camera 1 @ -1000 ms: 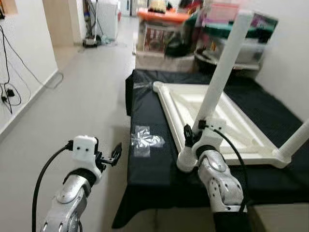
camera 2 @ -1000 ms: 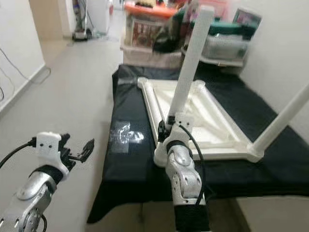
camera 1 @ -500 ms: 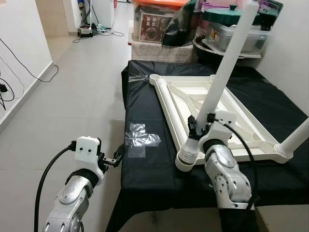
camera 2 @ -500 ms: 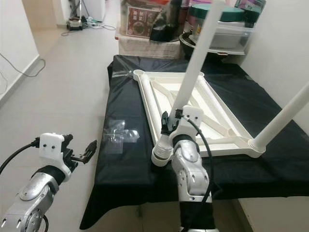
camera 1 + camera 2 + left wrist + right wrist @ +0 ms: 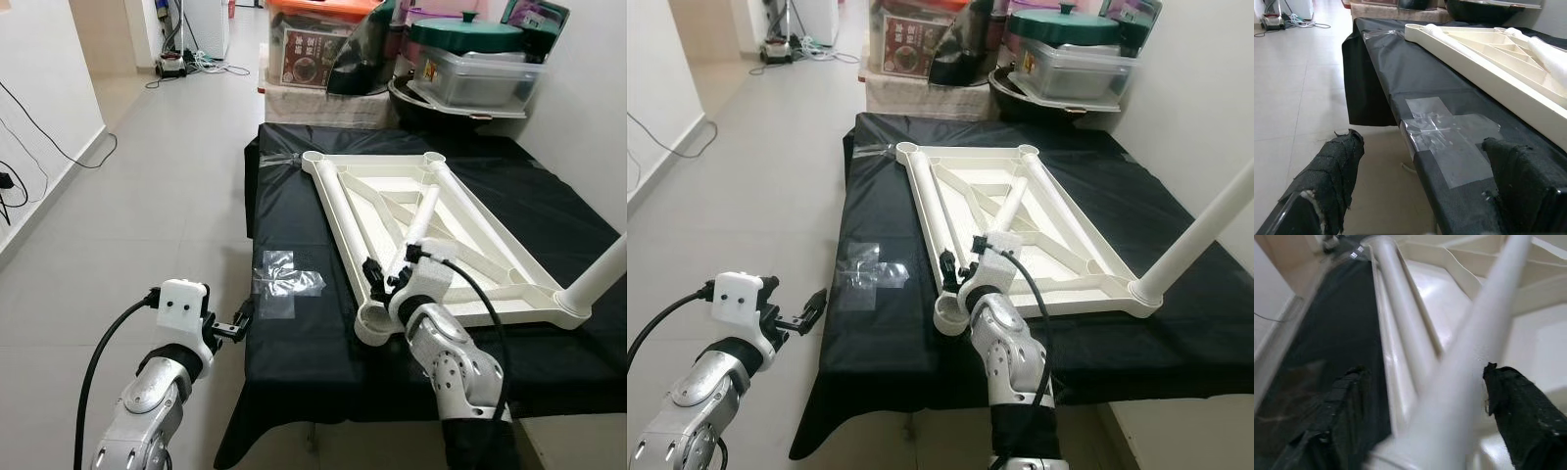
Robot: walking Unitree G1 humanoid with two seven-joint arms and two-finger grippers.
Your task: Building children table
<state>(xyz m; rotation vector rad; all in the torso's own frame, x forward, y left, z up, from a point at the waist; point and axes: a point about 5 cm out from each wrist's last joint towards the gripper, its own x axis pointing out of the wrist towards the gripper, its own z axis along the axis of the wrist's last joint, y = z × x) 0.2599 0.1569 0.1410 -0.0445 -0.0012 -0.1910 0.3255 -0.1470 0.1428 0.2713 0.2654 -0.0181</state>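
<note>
A white children's table top [image 5: 338, 211] lies upside down on a black-covered surface [image 5: 294, 343]. One white leg [image 5: 421, 220] lies slanted across its frame, its lower end by the near left corner socket [image 5: 370, 325]. My right gripper [image 5: 389, 269] sits at that lower end, open, with a finger [image 5: 1520, 416] on each side of the blurred leg [image 5: 1474, 357]. A second leg [image 5: 602, 279] stands up from the near right corner. My left gripper [image 5: 238, 318] hovers open beside the surface's left edge, holding nothing.
A patch of clear tape [image 5: 284, 284] is stuck on the black cover near the left gripper. Storage boxes [image 5: 323, 44] and lidded containers [image 5: 470, 59] crowd the far end. Tiled floor [image 5: 147, 196] runs along the left, with cables [image 5: 20, 186] by the wall.
The leg that stood up from the near left corner has tipped down and now lies across the frame. My right gripper stayed at its base. The left arm barely moved.
</note>
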